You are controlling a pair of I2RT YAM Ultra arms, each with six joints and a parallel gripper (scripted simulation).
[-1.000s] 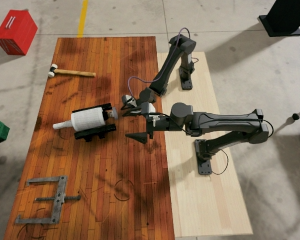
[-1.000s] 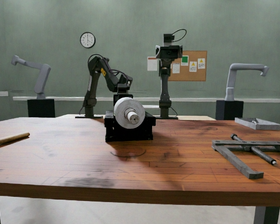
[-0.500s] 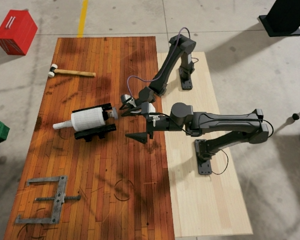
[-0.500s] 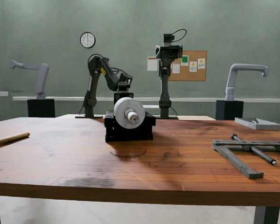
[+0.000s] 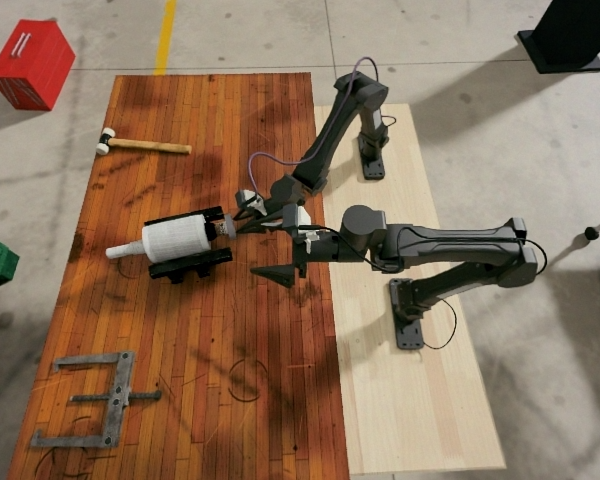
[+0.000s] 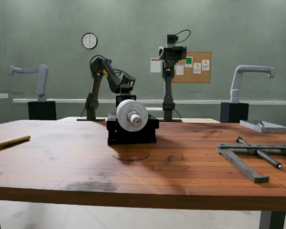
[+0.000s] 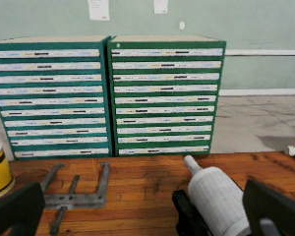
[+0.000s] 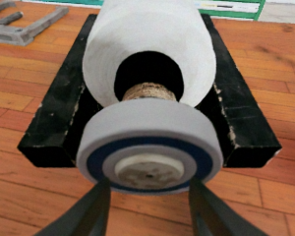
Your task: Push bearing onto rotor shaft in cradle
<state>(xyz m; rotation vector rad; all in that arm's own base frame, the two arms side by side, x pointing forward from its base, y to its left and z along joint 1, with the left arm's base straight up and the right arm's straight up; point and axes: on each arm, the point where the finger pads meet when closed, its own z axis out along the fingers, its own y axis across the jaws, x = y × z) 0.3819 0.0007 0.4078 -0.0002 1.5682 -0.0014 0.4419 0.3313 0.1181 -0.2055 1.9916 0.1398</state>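
Observation:
The white rotor (image 5: 176,237) (image 6: 123,119) (image 7: 216,197) (image 8: 152,29) lies in the black cradle (image 5: 189,262) (image 6: 132,139) (image 8: 54,113). The grey, blue-ringed bearing (image 5: 230,226) (image 8: 149,120) sits around the outer end of the rotor's shaft. The shaft's end shows in its bore. Worn shaft (image 8: 149,90) shows between bearing and rotor body. My right gripper (image 5: 236,222) (image 8: 149,187) is partly open and empty, its fingertips close to the bearing's outer face; touching cannot be told. My left gripper (image 5: 245,249) (image 6: 172,52) (image 7: 144,191) is wide open and empty, high above the table.
The left gripper's hand overlaps the right gripper in the top view. A puller (image 5: 115,397) (image 6: 255,146) (image 7: 74,199) and a mallet (image 5: 148,145) lie on the table. A grey tray (image 6: 273,129) and a yellow can (image 7: 0,169) stand farther off.

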